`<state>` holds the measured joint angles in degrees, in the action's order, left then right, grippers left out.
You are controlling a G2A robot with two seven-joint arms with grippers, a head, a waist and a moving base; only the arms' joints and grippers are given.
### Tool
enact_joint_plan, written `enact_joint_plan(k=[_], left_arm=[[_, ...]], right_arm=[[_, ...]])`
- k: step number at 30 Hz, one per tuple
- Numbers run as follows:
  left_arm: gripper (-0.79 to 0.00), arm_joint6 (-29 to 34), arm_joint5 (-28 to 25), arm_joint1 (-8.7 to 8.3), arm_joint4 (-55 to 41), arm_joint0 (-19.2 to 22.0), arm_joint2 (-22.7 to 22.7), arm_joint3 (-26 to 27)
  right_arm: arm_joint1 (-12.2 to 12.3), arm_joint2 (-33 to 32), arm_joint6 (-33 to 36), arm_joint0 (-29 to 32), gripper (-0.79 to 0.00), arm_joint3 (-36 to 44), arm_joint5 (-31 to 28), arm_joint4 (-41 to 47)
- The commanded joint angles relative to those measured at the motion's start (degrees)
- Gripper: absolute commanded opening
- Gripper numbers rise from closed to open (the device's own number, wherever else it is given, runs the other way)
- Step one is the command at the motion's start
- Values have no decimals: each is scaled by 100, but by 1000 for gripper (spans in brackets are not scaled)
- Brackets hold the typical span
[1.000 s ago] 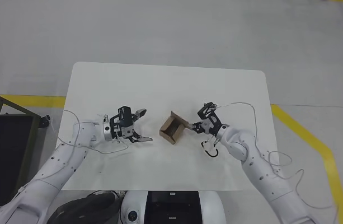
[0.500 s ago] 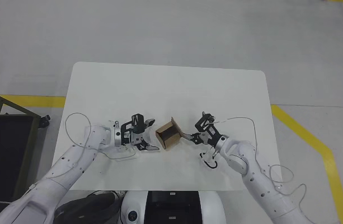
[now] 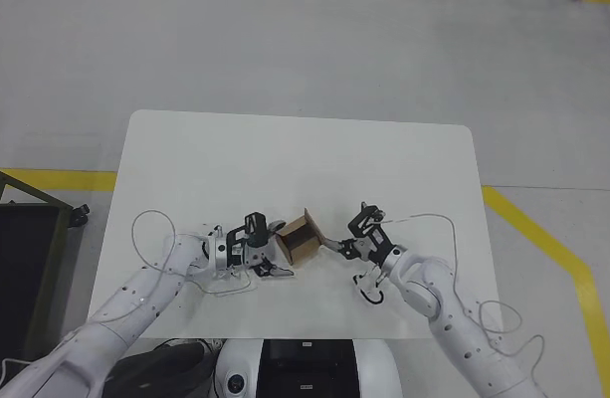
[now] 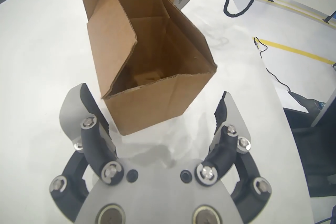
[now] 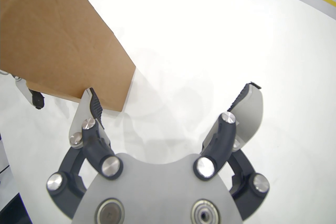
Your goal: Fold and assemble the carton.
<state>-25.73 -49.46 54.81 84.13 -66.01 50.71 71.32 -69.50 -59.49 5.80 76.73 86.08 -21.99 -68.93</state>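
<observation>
Top view: carton stands near the middle of the table, between left gripper and right gripper.

Left wrist view: jaws spread wide, holding nothing. Carton mouth is open, one side flap tipped inward, long flap upright.

Right wrist view: jaws wide, one finger touching the carton's outer wall.

Judged step: closing the flaps. Next you'll need one gripper bracing while the other presses flaps down.
</observation>
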Motion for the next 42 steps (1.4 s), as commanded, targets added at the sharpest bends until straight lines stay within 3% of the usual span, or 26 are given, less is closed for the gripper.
enact_joint_plan(k=[1, 7, 11, 24, 42], left_arm=[[0, 30, 175, 36, 5, 24, -47, 9], [0, 183, 732, 160, -155, 166, -118, -121], [0, 155, 781, 185, -311, 258, -30, -285], [0, 159, 32, 138, 331, 520, -11, -464], [0, -589, -854, -27, 681, 243, 46, -256]], right_arm=[[-6, 20, -11, 10, 0, 6, 21, -1], [-15, 35, -59, 33, 0, 15, 33, 13], [-10, 5, -95, 75, 0, 37, 33, 17], [-9, -69, -75, 50, 0, 65, -38, 103], [-144, 109, -120, -555, 0, -441, 117, 303]])
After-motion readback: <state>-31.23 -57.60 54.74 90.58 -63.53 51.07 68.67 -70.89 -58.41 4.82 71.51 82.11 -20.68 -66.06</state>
